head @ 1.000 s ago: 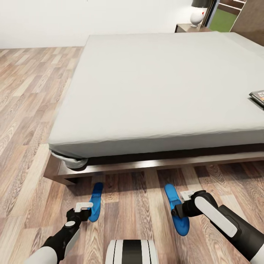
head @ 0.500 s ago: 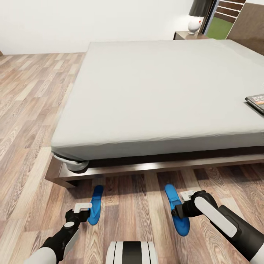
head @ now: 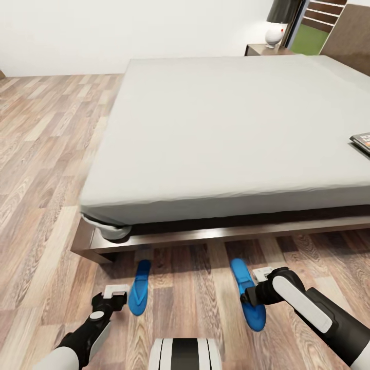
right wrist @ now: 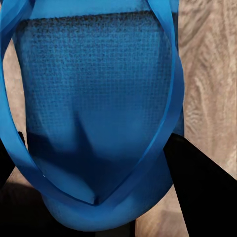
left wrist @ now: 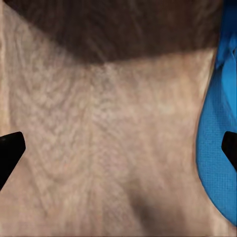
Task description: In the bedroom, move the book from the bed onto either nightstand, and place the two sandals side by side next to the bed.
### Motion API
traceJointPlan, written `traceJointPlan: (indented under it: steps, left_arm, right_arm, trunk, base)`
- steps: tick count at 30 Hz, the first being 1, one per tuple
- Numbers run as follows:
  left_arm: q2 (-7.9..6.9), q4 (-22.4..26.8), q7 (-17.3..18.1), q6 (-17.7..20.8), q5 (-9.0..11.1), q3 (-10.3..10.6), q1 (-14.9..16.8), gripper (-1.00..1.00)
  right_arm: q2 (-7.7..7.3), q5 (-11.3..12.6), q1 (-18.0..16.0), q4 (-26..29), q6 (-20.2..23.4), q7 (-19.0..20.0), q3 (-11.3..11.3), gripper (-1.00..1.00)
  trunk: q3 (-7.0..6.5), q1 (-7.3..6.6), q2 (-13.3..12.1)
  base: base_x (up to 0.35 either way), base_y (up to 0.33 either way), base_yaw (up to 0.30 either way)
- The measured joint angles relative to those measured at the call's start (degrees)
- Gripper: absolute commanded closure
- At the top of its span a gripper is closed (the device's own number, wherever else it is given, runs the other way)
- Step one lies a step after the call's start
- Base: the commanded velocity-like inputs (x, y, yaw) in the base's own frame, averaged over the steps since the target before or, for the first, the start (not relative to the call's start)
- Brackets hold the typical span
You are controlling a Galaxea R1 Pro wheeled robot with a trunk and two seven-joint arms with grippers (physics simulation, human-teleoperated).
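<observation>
Two blue sandals are lying well apart on the wood floor beside the bed (head: 231,128). The right gripper (head: 247,297) is clamping the right sandal (head: 247,293); the left gripper (head: 116,300), jaws spread wide, is hovering just beside the left sandal (head: 139,288). The book (head: 362,141) is resting on the mattress.

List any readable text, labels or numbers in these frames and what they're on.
Book at the right edge of the bed: light and orange marks on the dark cover, too small and cut off to read.
Blue sandals, grippers, lamp: no text visible.
Nothing else legible.
</observation>
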State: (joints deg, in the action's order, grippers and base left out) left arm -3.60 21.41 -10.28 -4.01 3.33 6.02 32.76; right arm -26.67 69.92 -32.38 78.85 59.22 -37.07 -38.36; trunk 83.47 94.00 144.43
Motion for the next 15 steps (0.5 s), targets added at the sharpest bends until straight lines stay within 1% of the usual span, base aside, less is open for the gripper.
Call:
traceJointPlan:
  steps: [3, 10, 15]
  left_arm:
    - [-0.02, 0.0, 0.0, 0.0, 0.0, 0.0, 0.0, -1.00]
    - [-0.02, 0.0, 0.0, 0.0, 0.1, 0.0, 0.0, -1.00]
    - [-0.04, 0.0, 0.0, 0.0, 0.2, 0.0, 0.0, -1.00]
  right_arm:
    - [0.02, 0.0, 0.0, 0.0, 0.0, 0.0, -0.1, 1.00]
    - [0.17, 0.0, 0.0, 0.0, 0.0, 0.0, -0.2, 1.00]
    - [1.33, -0.2, 0.0, -0.2, 0.0, 0.0, 0.0, 1.00]
  trunk:
    - [0.00, 0.00, 0.0]
    - [0.00, 0.00, 0.0]
    - [0.00, 0.00, 0.0]
  base:
    - [0.000, 0.227, 0.000]
    - [0.000, 0.274, 0.000]
    - [0.000, 0.289, 0.000]
